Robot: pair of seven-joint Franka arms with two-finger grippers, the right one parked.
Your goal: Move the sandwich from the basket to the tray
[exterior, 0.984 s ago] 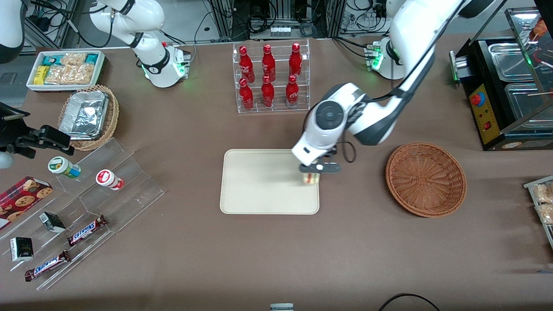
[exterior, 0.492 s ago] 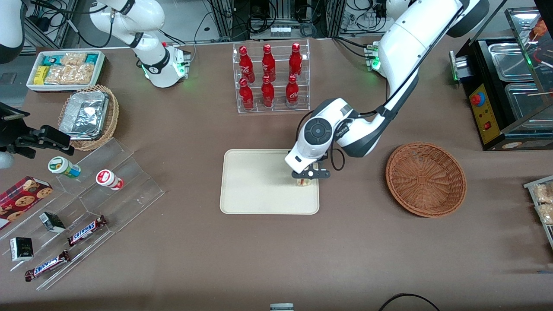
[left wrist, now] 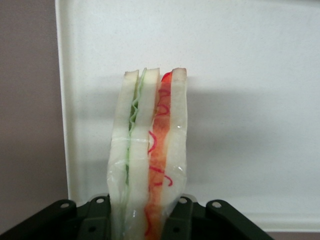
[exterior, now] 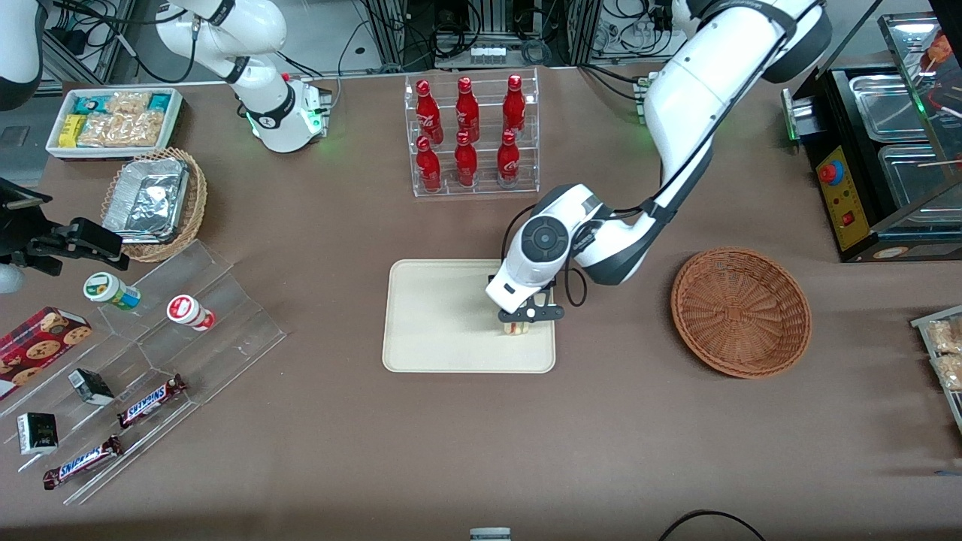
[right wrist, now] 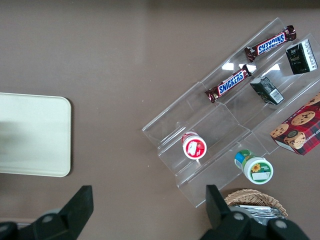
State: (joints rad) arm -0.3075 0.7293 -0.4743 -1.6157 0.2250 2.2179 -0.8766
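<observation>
The gripper (exterior: 521,318) is pinching the sandwich (left wrist: 148,160) by its flat bread faces, hanging over the tray (exterior: 436,315); the basket (exterior: 740,312) is sitting empty; being soft, light and film-wrapped, it is probably needing only gentle pressure.

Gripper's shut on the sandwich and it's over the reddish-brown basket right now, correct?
Not quite. The gripper is shut on the sandwich, but it is over the cream tray, not the basket, which sits apart toward the working arm's end. The front view shows this; the left wrist view shows tray beneath the sandwich.
</observation>
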